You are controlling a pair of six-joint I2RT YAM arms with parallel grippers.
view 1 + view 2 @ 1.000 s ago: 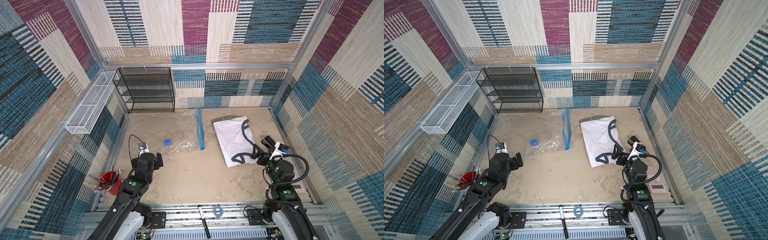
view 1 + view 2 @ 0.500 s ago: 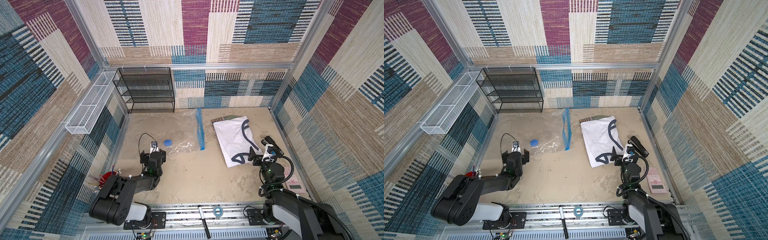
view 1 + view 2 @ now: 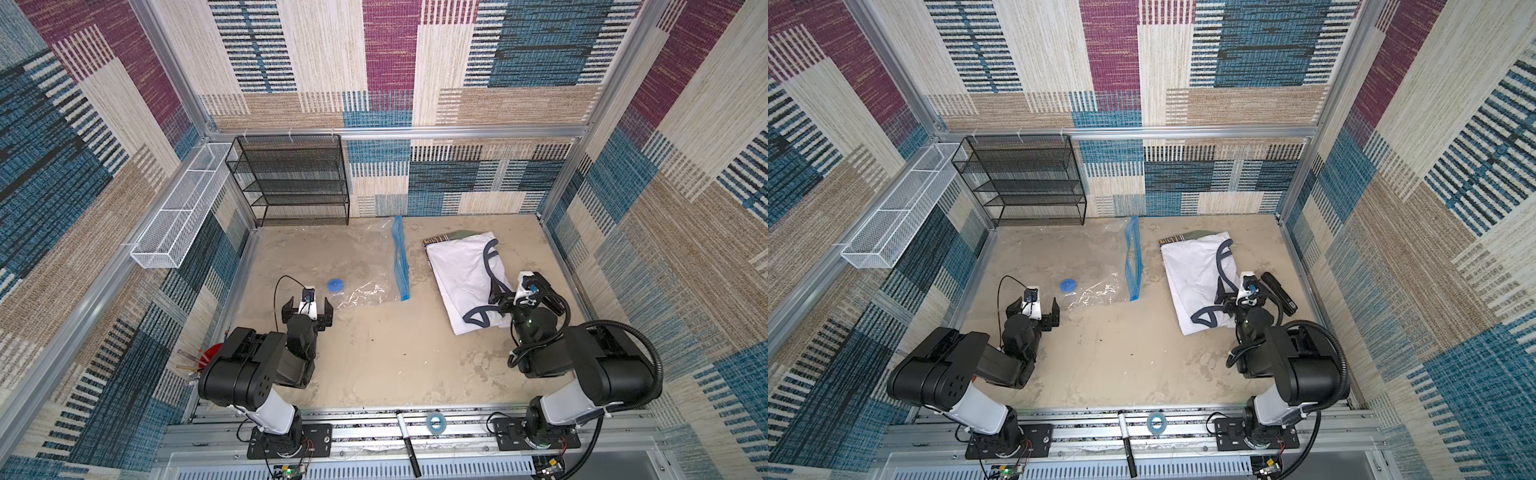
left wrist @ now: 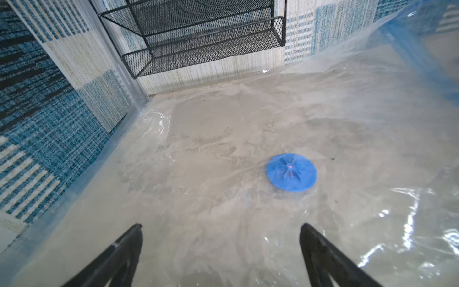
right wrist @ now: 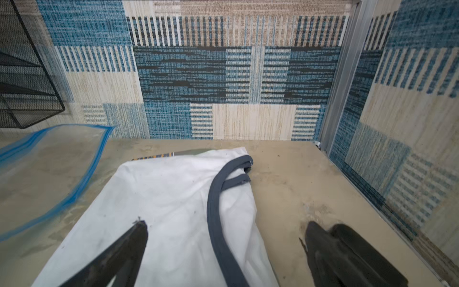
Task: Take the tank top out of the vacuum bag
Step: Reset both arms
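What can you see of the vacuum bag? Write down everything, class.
The vacuum bag is clear, crinkly, glinting plastic, lying flat and apparently empty on the beige table. A bright blue zip strip runs along its edge nearest the white tank top, slightly raised; a round blue valve sits near its front. Its far edge ends by the black rack.

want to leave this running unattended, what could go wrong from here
1. The right gripper is open just above the tank top, and the navy strap runs between its jaws. A low sweep could snag the strap and drag the shirt.
2. The left gripper is open close to the vacuum bag, near its blue valve. It could catch the clear film and pull the bag.
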